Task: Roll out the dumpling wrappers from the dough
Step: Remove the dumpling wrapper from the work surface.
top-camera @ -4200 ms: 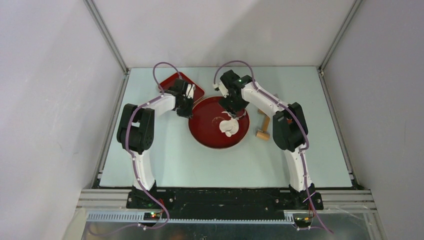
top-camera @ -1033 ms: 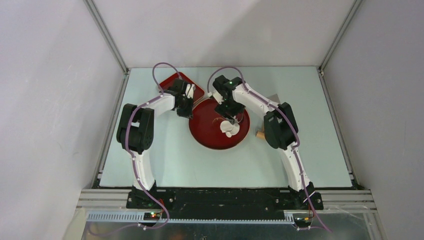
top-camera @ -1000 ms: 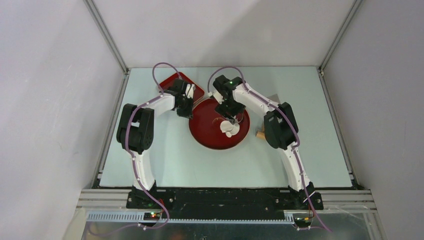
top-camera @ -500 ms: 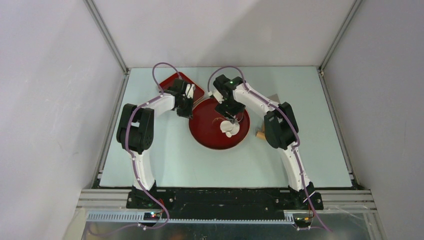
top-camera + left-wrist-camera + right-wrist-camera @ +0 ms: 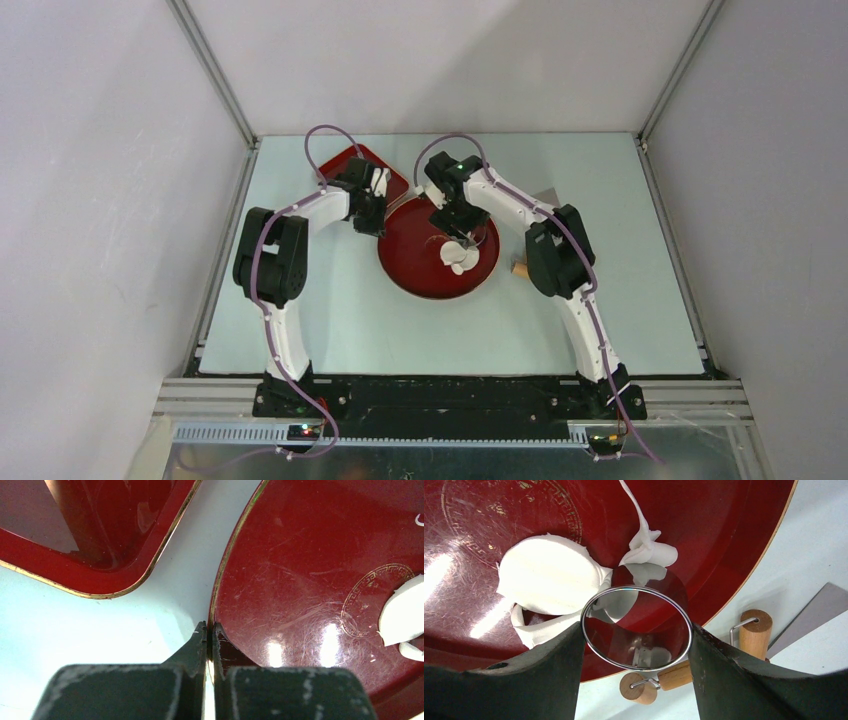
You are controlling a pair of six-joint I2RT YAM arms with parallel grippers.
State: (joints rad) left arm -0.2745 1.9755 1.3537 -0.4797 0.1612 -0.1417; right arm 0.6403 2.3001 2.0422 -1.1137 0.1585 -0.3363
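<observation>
The right pincer (image 5: pixel 635 630) pinches a metal ring cutter (image 5: pixel 639 652) over the round red plate (image 5: pixel 714 535), the flat white dough (image 5: pixel 544 575) lying just beside it toward the plate's middle — the left pincer (image 5: pixel 209 632), pressed together on the plate's rim, is farther.
</observation>
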